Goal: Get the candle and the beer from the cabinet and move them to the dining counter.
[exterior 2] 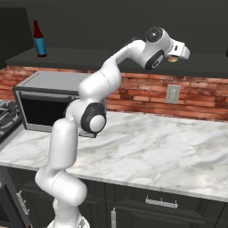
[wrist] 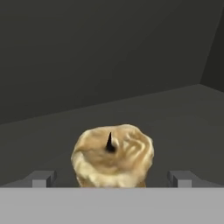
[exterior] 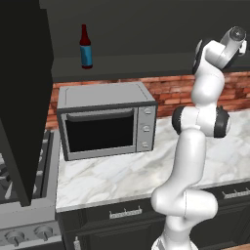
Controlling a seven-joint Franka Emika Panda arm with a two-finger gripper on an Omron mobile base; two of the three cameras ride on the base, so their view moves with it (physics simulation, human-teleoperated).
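So the arm is reaching up into the open cabinet (exterior 2: 111,58) and the gripper (wrist: 111,179) is lining up on the candle (wrist: 112,154), which is sitting on the dark shelf floor right in front of the hand camera. The fingers (wrist: 41,178) are standing spread wide, one tip on each side of the candle with clear gaps, so nothing is being held yet. From the right base view the candle (exterior 2: 171,58) is just peeking out as a tan blob under the hand.

My guess on handling: it's a squat little wax lump, so it's probably light and won't tip easily, but wax is a bit soft and slick, and the top rim is looking lumpy and uneven. I'd be taking it low around the smooth side wall, under that ragged rim, well clear of the black wick, and squeezing gently so it isn't getting dented or squirting out.

The beer (exterior: 86,48) is standing upright on the same shelf, well off to the left above the toaster oven (exterior: 105,119). That one's glass: stiff, slippery, heavier, top-heavy and breakable. I'd be grabbing it around the body at the label, not the thin neck.
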